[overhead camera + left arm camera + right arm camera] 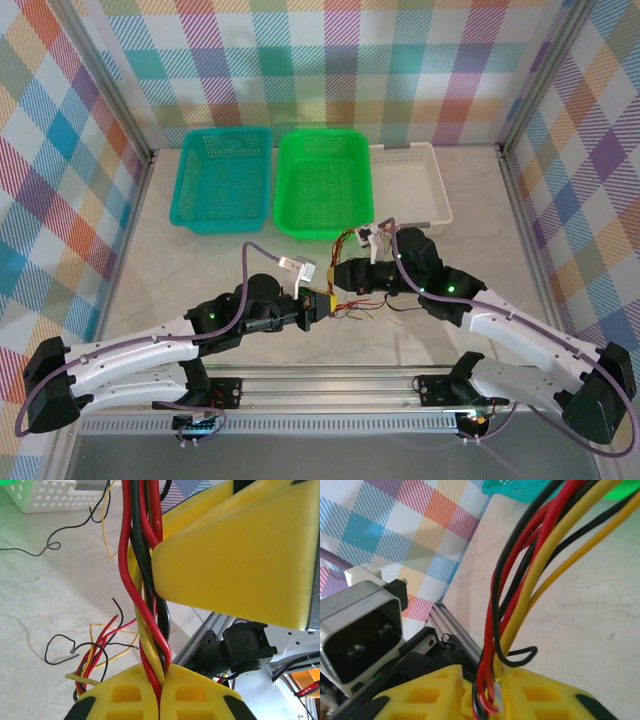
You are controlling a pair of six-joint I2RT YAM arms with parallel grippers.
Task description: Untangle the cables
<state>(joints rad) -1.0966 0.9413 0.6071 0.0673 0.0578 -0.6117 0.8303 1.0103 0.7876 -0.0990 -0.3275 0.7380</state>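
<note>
The cables [145,605] are thin red, yellow and black wires twisted into one bundle. My left gripper [161,674] is shut on the bundle's lower part, its yellow fingers [200,695] pressed together around it. My right gripper [482,675] is still closing on the same cables [530,570] between its yellow fingers [540,695], with space beside the wires. From above, both grippers meet at the table's middle, left [325,303] and right [345,273] close together. Loose wire ends [352,308] trail on the marble beside them.
Three baskets stand in a row at the back: teal [181,190], green [283,195] and white [438,190]. An aluminium rail [330,378] runs along the near edge. Checked fabric walls close in the sides and back. Loose black and yellow wire ends [55,647] lie on the table.
</note>
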